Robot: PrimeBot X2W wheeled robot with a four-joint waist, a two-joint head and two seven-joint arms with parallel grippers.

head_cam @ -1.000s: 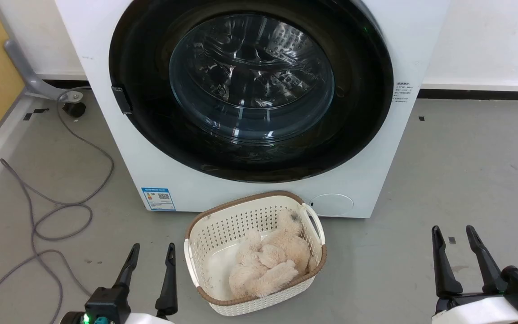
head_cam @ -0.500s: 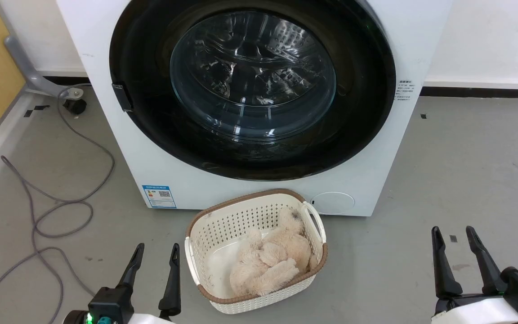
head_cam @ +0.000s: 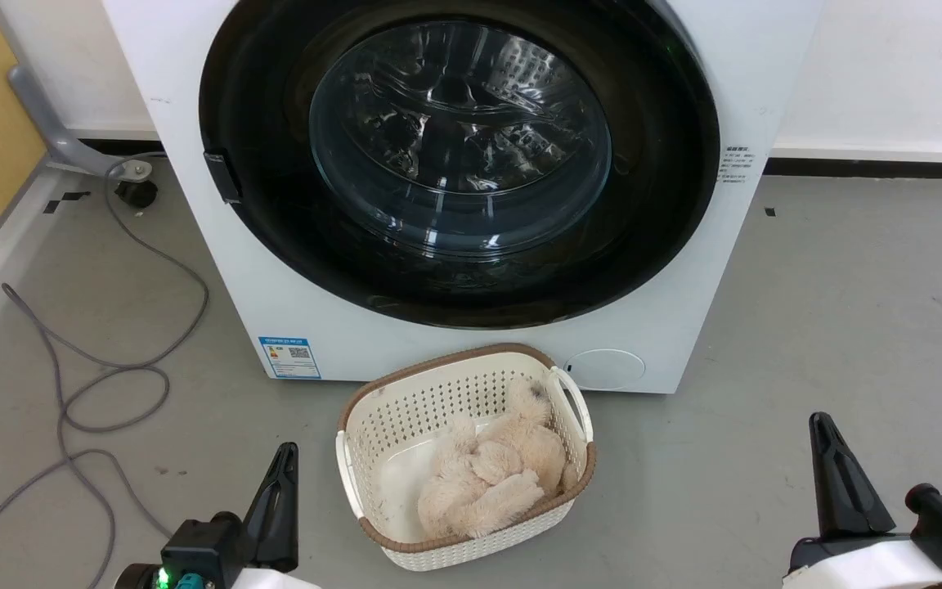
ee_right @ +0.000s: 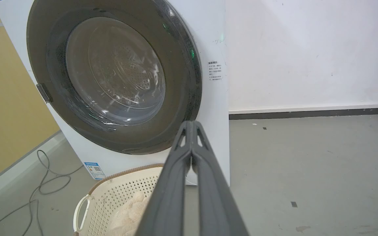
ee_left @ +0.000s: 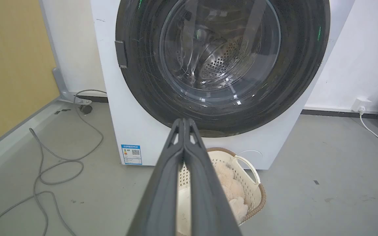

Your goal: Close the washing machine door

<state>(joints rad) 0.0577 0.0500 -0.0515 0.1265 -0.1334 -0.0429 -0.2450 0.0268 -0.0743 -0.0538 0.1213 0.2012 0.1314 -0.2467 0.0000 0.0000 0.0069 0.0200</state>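
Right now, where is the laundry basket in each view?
Head view: basket bottom centre.
Left wrist view: bottom centre-right, partly behind the left hand.
Right wrist view: bottom left, beside the right hand.
Shared landmark: blue label low on the washing machine.

Both of my grippers have closed in the last half second. The left gripper (head_cam: pixel 284 448), two long dark fingers on a black wrist block, had its fingers spread apart a second ago. Now they show in the head view as a single dark wedge, and the left wrist view has the tips meeting (ee_left: pixel 184 120). The right gripper (head_cam: pixel 821 419), of the same dark two-fingered build, has done likewise, tips together (ee_right: pixel 192 123). Earlier on, the whole head view slid slightly: my camera moving.
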